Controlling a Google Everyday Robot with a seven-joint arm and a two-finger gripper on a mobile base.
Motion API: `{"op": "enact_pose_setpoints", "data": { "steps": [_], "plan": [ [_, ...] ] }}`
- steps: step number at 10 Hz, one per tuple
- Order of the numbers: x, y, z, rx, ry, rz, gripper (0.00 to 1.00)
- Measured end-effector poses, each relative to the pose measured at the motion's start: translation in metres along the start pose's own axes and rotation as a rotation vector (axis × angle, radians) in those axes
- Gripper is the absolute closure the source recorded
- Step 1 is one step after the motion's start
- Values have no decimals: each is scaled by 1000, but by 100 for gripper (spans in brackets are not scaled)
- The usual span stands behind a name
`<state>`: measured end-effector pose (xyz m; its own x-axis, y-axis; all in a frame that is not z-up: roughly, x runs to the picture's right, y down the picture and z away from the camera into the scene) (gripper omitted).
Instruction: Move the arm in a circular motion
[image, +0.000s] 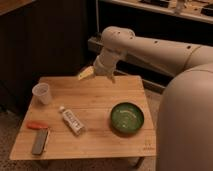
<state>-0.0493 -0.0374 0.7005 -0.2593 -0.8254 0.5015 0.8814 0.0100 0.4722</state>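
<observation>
Wooden table (100, 102) lies beneath the arm (150, 47), which reaches from three o'clock toward its far edge, the gripper (86, 74) pointing to about eight o'clock, seemingly holding nothing.

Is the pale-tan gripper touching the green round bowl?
No. The gripper hangs above the wooden table's far edge, apart from the green round bowl near the front.

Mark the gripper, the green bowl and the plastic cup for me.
gripper (86, 74), camera view, on its pale-tan tip above the table's far edge.
green bowl (127, 118), camera view, on the bowl's inside bottom.
plastic cup (42, 93), camera view, on the cup's side wall.
</observation>
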Motion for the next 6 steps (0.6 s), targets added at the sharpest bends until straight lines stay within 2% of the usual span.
{"op": "enact_pose_setpoints", "data": {
  "steps": [2,6],
  "plan": [
    [2,-6,1,0,-5,-12,0],
    [-19,-3,-17,3,-6,-21,0]
  ]
}}
